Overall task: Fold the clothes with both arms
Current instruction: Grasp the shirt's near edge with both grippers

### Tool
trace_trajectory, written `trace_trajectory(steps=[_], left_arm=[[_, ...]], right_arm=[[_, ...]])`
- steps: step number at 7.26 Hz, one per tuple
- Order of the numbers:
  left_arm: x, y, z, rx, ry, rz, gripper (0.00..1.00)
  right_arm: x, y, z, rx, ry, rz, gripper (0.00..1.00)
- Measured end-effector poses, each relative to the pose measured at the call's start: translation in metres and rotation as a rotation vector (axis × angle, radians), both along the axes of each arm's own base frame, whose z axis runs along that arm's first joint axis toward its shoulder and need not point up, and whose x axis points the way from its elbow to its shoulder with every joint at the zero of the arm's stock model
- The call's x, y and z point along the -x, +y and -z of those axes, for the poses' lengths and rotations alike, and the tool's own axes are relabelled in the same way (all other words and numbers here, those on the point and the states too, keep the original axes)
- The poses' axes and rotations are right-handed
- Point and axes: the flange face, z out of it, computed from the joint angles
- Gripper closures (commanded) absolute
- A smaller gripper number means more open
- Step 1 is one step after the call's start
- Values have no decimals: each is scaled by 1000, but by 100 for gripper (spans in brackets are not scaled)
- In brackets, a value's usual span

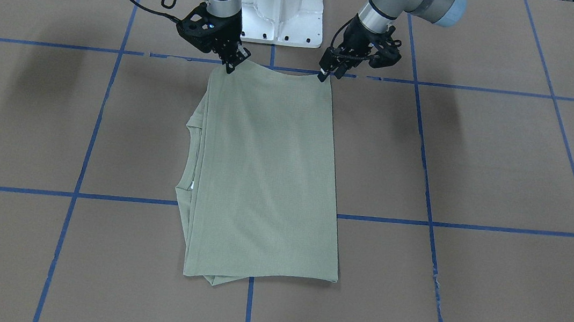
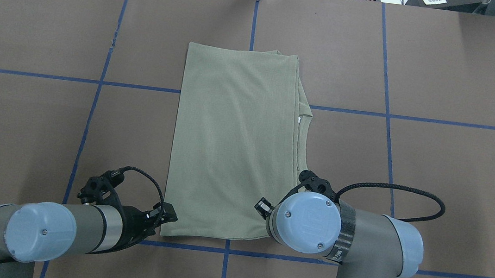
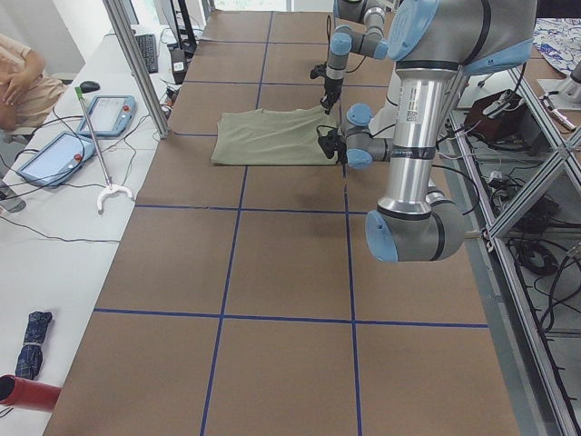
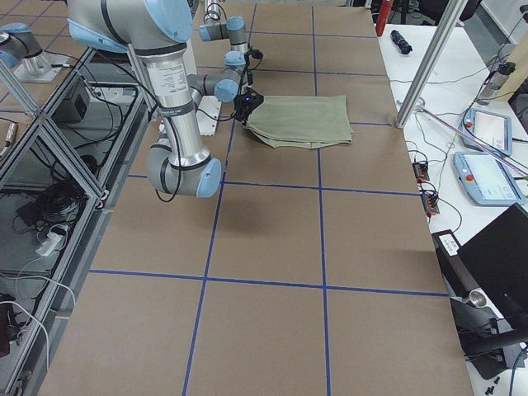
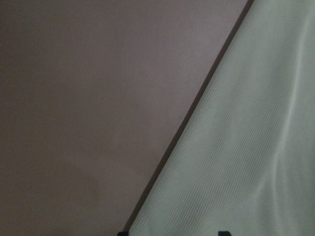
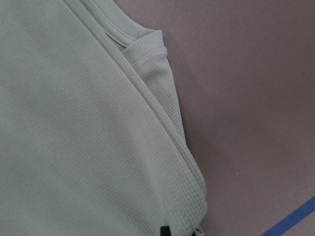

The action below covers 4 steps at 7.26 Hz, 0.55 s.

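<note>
The sage-green shirt (image 1: 264, 174) lies folded into a long rectangle on the brown table, with its round collar (image 2: 306, 117) poking out on one long side. Both grippers stand at the corners of the short edge nearest the robot's base. My left gripper (image 1: 323, 76) is at one corner. In its wrist view the fingertips (image 5: 123, 232) are spread apart across the shirt's side edge (image 5: 197, 123), so it is open. My right gripper (image 1: 233, 64) is at the collar-side corner. Its tips are close together, with a bulge of shirt (image 6: 181, 216) pinched between them. In the overhead view its wrist hides them.
The white pedestal base (image 1: 282, 14) stands just behind the two grippers. Blue tape lines (image 1: 474, 225) divide the table into squares. Beyond the far edge, a side bench holds tablets (image 3: 54, 154) and a reaching tool (image 3: 95, 145), with a person's arm (image 3: 18, 77) beside it.
</note>
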Motion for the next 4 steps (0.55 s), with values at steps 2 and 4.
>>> trace_trajectory(steps=[2, 4], left_arm=[[-11, 12, 0, 5, -24, -24, 39], [-16, 14, -2, 6, -36, -29, 82]], right_arm=[[0, 0, 0, 0, 1, 0, 100], [0, 1, -1, 0, 1, 2, 100]])
